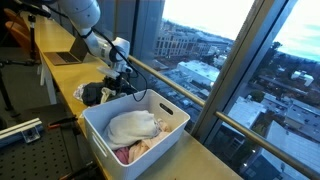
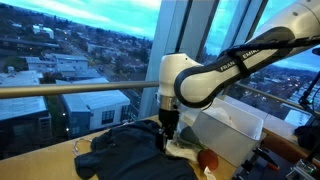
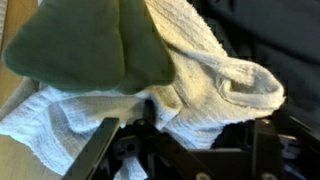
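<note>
My jaws stand spread over the towel (image 3: 215, 85); closing, they could also snag the green cloth (image 3: 80, 45) at ten o'clock.

In an exterior view I'm high, looking down the bench (image 1: 60, 75) along the window (image 1: 200, 50), white bin (image 1: 135, 130) nearest. In an exterior view I'm low, close, facing the glass. Both share the clothes pile (image 1: 97, 94). Wrist view: tight on a white towel (image 3: 200, 80).

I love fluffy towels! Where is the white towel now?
In the wrist view, the white towel lies right in front of the gripper, partly under a dark green cloth.
</note>
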Robot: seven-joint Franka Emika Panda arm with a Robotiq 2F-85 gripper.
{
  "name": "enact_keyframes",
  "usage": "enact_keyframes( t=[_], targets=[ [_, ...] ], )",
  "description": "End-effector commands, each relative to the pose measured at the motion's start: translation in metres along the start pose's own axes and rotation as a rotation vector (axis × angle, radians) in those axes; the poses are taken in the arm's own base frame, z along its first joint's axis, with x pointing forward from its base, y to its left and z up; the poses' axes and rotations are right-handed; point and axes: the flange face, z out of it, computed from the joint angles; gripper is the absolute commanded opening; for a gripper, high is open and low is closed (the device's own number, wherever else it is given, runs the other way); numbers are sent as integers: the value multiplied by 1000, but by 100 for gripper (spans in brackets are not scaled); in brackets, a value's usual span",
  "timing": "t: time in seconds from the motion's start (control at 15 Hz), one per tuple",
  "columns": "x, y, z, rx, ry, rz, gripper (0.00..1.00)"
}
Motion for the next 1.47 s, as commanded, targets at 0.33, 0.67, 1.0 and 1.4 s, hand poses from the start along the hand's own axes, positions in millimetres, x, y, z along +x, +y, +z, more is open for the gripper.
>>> enact_keyframes(
  t=[0.33, 0.67, 1.0, 1.4],
  targets=[
    [1, 8, -1, 2, -12, -24, 8],
    [-6, 5, -35, 24, -6, -23, 3],
    [-26, 14, -137, 12, 76, -22, 3],
    [-67, 43, -282, -38, 248, 32, 3]
  ],
)
